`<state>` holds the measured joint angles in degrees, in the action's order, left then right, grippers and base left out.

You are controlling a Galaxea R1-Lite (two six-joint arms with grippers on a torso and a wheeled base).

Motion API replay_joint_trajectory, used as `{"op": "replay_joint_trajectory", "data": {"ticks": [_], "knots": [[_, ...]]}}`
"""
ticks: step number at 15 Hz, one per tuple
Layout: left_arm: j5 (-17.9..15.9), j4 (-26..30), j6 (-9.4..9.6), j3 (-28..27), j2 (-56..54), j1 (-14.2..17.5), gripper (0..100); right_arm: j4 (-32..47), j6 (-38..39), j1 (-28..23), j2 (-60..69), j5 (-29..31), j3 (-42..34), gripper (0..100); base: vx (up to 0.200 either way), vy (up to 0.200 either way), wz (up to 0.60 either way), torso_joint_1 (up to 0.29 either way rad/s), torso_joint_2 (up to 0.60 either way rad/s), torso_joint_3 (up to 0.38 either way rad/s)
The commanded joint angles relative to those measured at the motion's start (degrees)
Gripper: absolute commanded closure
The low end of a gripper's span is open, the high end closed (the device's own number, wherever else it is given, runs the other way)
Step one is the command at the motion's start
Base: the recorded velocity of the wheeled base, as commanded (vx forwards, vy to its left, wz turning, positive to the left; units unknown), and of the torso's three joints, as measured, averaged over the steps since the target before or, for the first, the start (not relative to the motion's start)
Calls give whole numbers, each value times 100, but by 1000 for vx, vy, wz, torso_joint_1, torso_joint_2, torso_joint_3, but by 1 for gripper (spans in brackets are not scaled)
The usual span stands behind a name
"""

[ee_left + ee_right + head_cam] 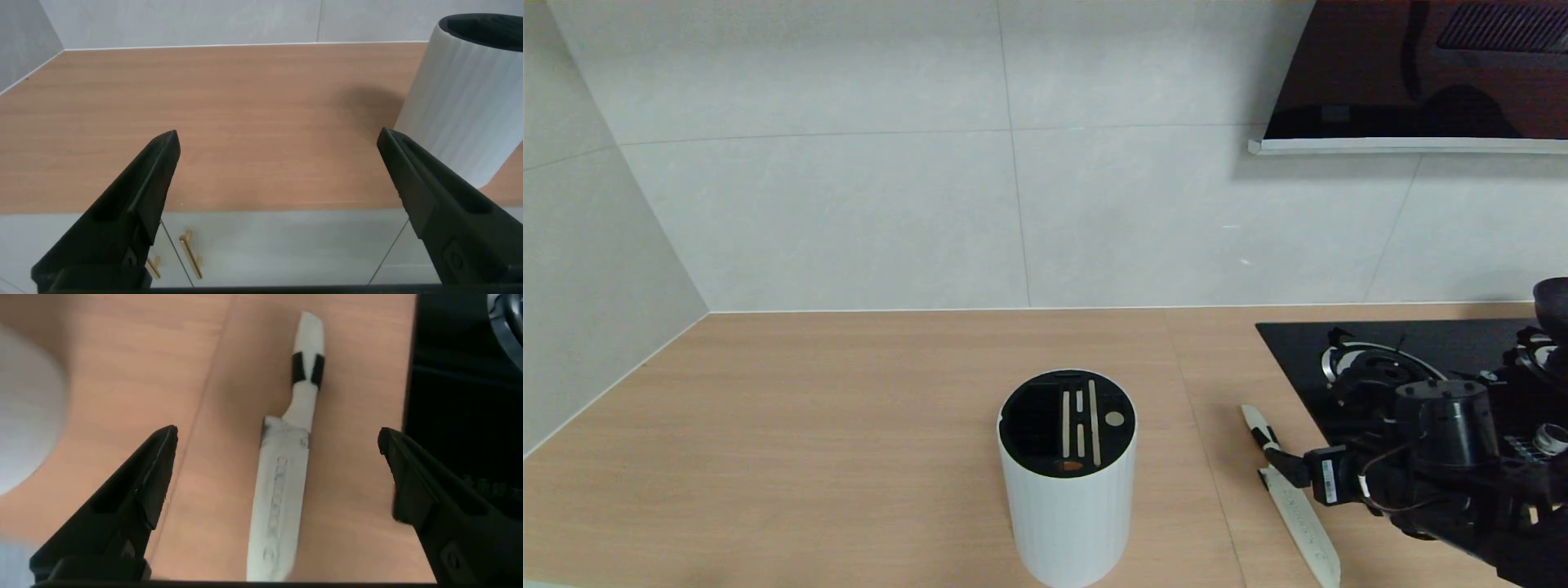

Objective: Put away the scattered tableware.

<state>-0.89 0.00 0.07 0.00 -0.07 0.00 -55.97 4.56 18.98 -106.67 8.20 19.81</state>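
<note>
A white ceramic knife [1298,514] with a white-and-black handle lies flat on the wooden counter [849,425], between the holder and the cooktop. My right gripper [1286,467] hovers just above where handle meets blade. In the right wrist view the knife [282,490] lies lengthwise between the open fingers of the right gripper [276,437], not touched by them. A white ribbed cylindrical holder [1068,490] with a black slotted top stands left of the knife. My left gripper [278,135] hangs open and empty at the counter's front edge, with the holder [470,98] off to one side.
A black cooktop [1421,343] with burners lies at the right, close to the knife. A dark range hood [1413,73] hangs above it. Tiled walls close the back and left. Cabinet fronts with gold handles [189,253] lie below the counter edge.
</note>
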Motion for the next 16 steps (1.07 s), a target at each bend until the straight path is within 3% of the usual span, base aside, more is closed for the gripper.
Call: {"op": "replay_joint_trajectory", "data": {"ticks": [1,5,16], "knots": [[1,0,1,0,7,0,0,-433,98,185,-838,322,-3,0,0,0,0,0,0,0],[1,0,1,0,7,0,0,-1725,98,203,-1814,770,-21,0,0,0,0,0,0,0],[10,0,1,0,7,0,0,-1769,265,264,-2262,770,5,0,0,0,0,0,0,0]]}}
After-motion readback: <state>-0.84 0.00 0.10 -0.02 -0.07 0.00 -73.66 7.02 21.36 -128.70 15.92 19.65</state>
